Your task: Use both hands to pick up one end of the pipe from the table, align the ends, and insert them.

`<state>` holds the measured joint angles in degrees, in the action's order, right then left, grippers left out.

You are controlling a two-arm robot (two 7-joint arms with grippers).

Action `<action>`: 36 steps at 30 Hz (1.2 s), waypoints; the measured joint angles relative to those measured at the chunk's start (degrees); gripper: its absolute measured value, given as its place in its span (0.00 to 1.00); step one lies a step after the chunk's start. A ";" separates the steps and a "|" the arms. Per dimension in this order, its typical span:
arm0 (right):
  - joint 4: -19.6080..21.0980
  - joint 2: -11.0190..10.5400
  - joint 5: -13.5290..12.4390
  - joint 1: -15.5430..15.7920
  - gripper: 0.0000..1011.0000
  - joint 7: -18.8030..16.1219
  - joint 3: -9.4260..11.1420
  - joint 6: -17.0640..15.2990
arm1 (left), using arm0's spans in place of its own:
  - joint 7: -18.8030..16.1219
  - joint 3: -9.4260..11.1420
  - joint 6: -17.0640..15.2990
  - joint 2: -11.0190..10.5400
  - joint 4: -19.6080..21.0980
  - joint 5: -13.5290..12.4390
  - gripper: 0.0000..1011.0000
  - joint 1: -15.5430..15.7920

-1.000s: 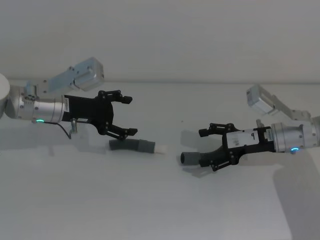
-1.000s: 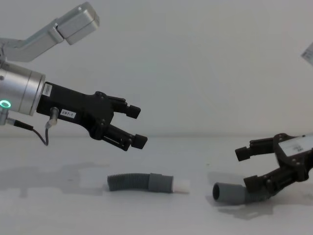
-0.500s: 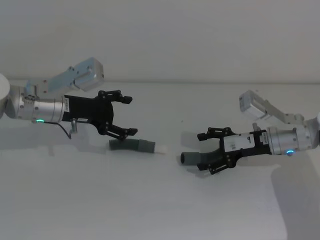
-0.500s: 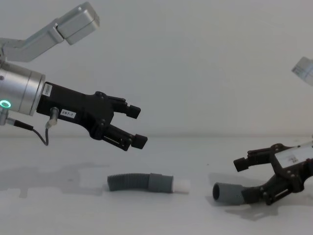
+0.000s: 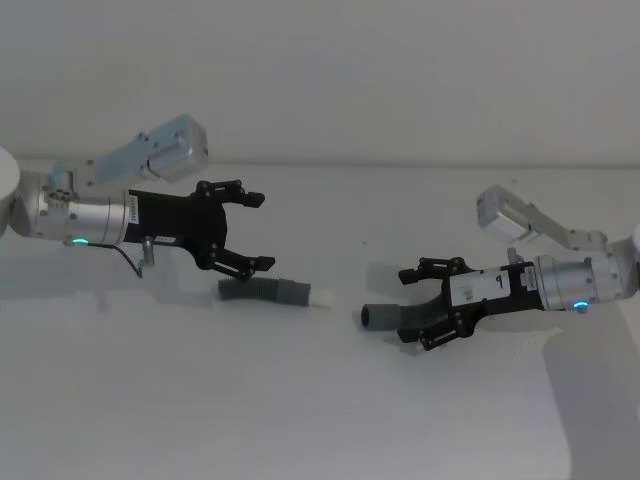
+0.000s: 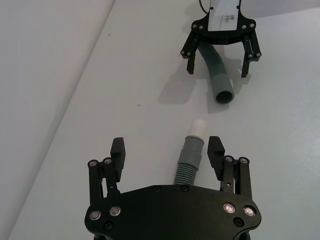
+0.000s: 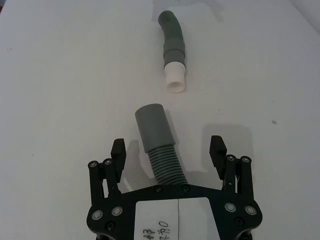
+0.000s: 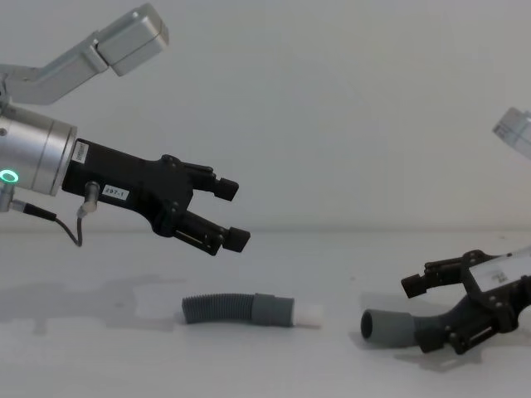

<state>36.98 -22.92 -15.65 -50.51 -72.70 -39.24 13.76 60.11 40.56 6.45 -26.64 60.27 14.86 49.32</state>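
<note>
Left gripper (image 5: 258,231): fingers spread wide, hanging above the ribbed end of the straight hose piece (image 5: 262,289), clear of it.
Straight hose piece: flat on the table (image 5: 300,420), its white tip (image 5: 322,297) pointing toward the other piece.
Right gripper (image 5: 410,306): low at the table, fingers spread on either side of the bent hose piece (image 7: 167,167), not pinching it.
Bent hose piece: on the table, hollow cuff (image 7: 154,125) facing the white tip, a gap between them.
</note>
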 joint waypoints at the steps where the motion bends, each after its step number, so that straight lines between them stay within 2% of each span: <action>1: -0.12 0.00 0.06 -0.11 0.99 0.01 -0.16 0.00 | 0.00 0.00 0.00 0.00 0.00 0.00 0.99 0.00; 24: -0.06 -0.08 1.71 -1.31 0.99 0.43 -2.99 -0.15 | 0.00 0.00 0.00 0.00 0.00 0.00 0.99 0.00; 34: 0.21 -0.07 1.79 -1.58 0.99 0.57 -3.56 -0.49 | 0.00 0.00 0.00 0.00 0.00 0.00 0.99 0.00; 36: 0.24 -0.07 1.80 -1.60 0.96 0.59 -3.65 -0.57 | 0.00 0.00 0.00 0.00 0.00 0.00 0.99 0.00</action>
<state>37.22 -22.98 -13.85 -52.12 -72.11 -42.89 13.19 60.11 40.56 6.45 -26.64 60.27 14.86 49.32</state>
